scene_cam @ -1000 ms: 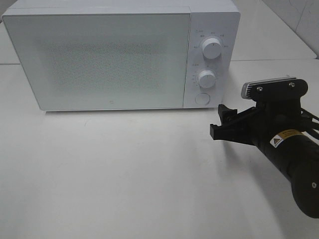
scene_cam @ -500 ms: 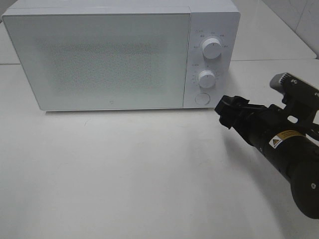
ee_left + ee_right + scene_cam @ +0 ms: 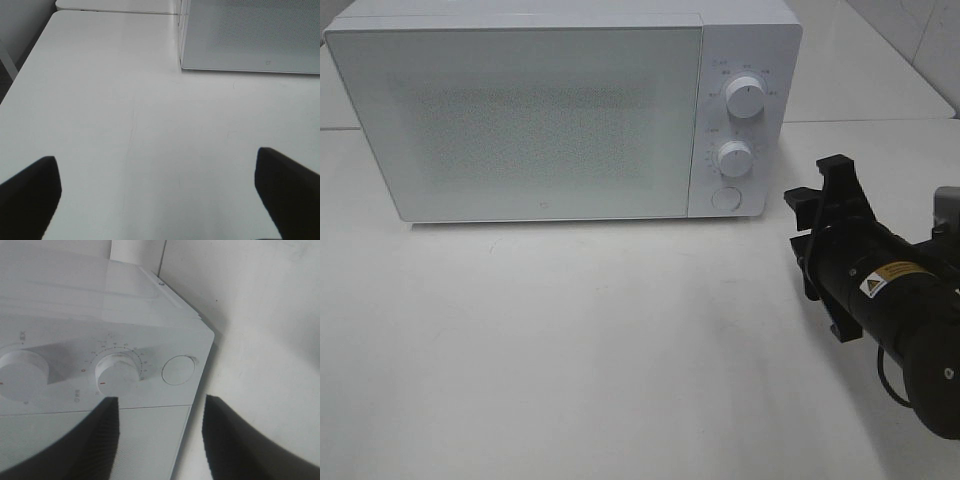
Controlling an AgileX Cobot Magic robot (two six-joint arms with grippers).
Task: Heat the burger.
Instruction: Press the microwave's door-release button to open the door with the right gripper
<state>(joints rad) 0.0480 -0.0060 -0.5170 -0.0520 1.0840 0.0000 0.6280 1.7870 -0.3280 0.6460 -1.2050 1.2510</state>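
Observation:
The burger is out of view. The white microwave (image 3: 560,110) stands at the back of the table with its door (image 3: 520,120) shut, and nothing shows through the frosted panel. My right gripper (image 3: 820,248) hovers just right of the control panel, rolled so that one finger is above the other. Its jaws are open and hold nothing. In the right wrist view the right gripper (image 3: 160,440) faces the lower knob (image 3: 119,371) and the round button (image 3: 178,370). My left gripper (image 3: 157,200) is wide open over bare table near the microwave's front left corner (image 3: 181,65).
Two knobs (image 3: 745,97) (image 3: 733,157) and a round button (image 3: 725,198) sit on the microwave's right panel. White table (image 3: 570,340) stretches in front of the microwave. A seam and a second table surface lie behind at the right (image 3: 860,70).
The right gripper has rolled from fingers side by side to one above the other. It has drawn back to the right, away from the panel, and its jaws have narrowed. The left gripper is unchanged.

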